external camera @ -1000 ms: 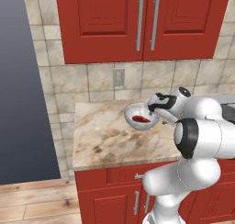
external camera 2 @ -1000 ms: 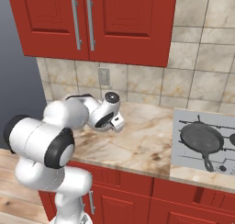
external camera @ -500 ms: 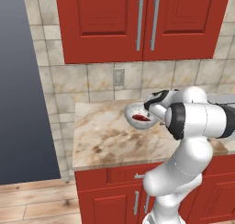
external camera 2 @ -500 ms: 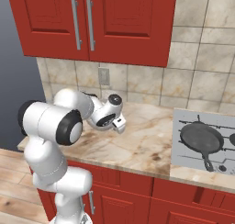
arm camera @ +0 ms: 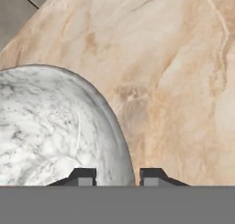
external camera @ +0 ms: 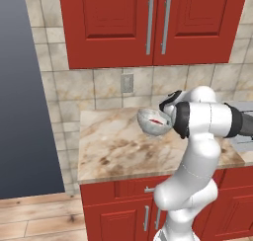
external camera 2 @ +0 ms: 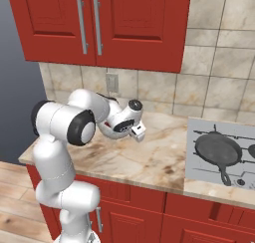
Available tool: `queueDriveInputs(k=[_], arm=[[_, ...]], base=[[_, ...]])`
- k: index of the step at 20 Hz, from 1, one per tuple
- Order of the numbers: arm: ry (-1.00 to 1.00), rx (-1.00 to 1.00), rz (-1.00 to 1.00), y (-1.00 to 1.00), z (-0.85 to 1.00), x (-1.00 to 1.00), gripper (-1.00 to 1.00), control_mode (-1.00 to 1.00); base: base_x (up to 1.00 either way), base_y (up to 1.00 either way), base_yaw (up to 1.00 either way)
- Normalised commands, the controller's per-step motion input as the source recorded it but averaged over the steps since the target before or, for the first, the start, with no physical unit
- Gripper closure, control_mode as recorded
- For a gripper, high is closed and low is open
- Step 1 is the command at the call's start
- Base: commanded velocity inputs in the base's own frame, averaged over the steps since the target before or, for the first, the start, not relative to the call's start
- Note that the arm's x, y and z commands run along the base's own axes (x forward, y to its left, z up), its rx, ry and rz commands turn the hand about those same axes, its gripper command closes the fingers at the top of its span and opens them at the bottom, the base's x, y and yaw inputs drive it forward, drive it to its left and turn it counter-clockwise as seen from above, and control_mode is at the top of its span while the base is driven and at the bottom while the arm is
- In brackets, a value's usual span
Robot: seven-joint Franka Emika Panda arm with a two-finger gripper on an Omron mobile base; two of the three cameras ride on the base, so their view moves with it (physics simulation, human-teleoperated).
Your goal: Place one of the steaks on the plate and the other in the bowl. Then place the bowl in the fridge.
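In the left base view the grey bowl is tipped and looks lifted a little above the marble tabletop, with one red steak lying inside it. The bowl sits at the arm's 9 o'clock side, below the red cupboards. In the hand view the two dark fingers stand on either side of the bowl's thin rim, one inside and one outside, closed on it. In the right base view a black pan rests at 3 o'clock.
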Motion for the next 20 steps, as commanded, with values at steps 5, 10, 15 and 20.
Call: queueDriveInputs(k=[5,10,15,20], arm=[[0.02,0.00,0.00,0.09,-0.37,0.04,1.00,-1.00],[0.00,0.00,0.00,0.28,-0.18,0.00,1.00,-1.00],[-0.02,0.00,-0.03,0.48,0.00,0.00,1.00,-1.00],[-0.20,0.02,-0.11,0.53,0.03,-0.16,1.00,-1.00]], base=[[0.00,0.00,0.00],[0.00,0.00,0.00],[0.00,0.00,0.00],[0.00,0.00,0.00]])
